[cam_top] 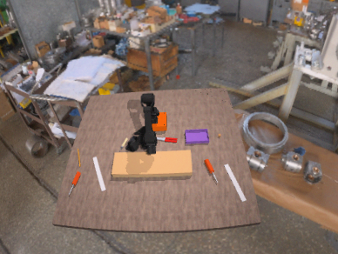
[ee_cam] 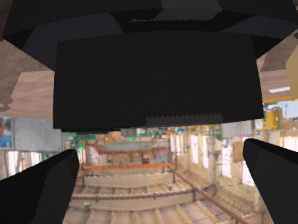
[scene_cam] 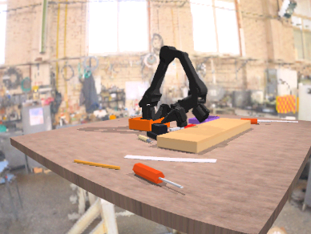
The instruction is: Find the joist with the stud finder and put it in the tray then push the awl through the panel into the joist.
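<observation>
The tan floor panel lies in front of the arm. My gripper is open, low behind the panel's left part. A black boxy thing, apparently the stud finder, is close to the fingers; dark parts overlap, so contact is unclear. The purple tray stands behind the panel's right end and looks empty. A red-handled tool with a pale shaft and a small cream tool lie behind the panel. I cannot tell which tool is the awl. No hole shows in the panel.
An orange box is under the arm's base. Orange-handled tools and white strips lie on both sides of the panel. A yellow pencil-like stick is at the left.
</observation>
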`<state>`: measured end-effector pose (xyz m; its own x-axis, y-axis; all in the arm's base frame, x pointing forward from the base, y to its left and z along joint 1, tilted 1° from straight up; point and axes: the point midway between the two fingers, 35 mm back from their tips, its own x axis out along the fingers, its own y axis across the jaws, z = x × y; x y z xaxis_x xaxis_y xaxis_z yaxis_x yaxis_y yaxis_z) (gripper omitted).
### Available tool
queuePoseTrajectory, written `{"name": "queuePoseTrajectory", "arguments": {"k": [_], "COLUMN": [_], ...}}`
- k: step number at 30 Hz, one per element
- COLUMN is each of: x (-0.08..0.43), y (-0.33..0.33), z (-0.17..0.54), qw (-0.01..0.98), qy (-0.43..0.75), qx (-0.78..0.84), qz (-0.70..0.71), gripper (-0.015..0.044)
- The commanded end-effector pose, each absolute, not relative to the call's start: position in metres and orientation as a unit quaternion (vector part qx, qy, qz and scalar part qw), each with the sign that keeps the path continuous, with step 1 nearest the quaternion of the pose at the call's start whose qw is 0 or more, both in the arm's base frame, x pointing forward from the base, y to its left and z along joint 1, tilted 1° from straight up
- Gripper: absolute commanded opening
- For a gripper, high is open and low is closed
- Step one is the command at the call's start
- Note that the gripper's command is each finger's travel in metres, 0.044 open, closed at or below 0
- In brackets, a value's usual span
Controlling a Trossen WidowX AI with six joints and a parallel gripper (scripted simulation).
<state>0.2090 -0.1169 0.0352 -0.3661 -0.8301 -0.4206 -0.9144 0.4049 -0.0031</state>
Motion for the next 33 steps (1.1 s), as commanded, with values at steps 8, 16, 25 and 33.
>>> {"name": "queuePoseTrajectory", "arguments": {"k": [8,16,25,33], "x": [0.21,0.195,0.183,0.199], "y": [-0.116,-0.12,-0.126,-0.137], "z": [0.099,0.092,0.049,0.06], "qw": [0.182,0.275,0.685,0.785], "qy": [0.818,0.839,0.72,0.585], "qx": [-0.533,-0.464,-0.015,0.126], "qz": [0.116,0.081,-0.111,-0.162], "gripper": [0.044,0.044,0.044,0.044]}}
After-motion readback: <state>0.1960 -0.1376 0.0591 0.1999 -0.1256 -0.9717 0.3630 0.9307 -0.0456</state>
